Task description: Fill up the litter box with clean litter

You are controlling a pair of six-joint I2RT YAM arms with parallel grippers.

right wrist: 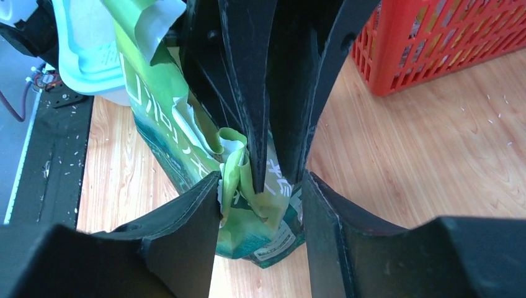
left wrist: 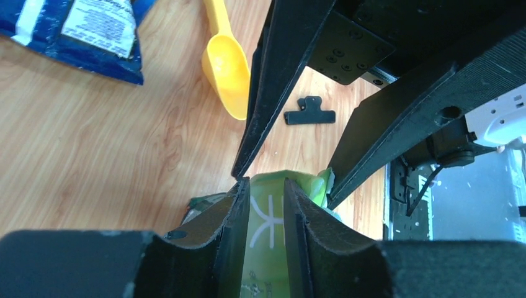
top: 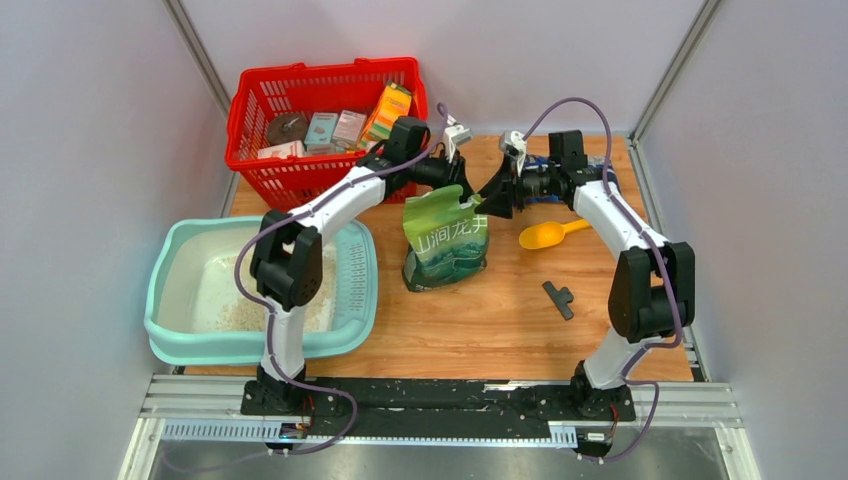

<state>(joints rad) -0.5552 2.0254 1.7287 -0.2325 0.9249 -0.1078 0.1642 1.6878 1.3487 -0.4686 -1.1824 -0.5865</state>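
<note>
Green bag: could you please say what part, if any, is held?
Left gripper and right gripper straddle the bag at its top edge; grip cannot be told.

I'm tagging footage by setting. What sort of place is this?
Probably a robot test cell, not a home: plain partition walls enclose a wooden table, and two robot arms are bolted to a metal rail at its near edge.

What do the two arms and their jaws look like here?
Both the left arm and right arm have white tubular links between bulky black joint housings. A thin purple cable loops loosely along each. The jaws are matte black, long tapering wedges, lightly speckled with pale dust.
</note>
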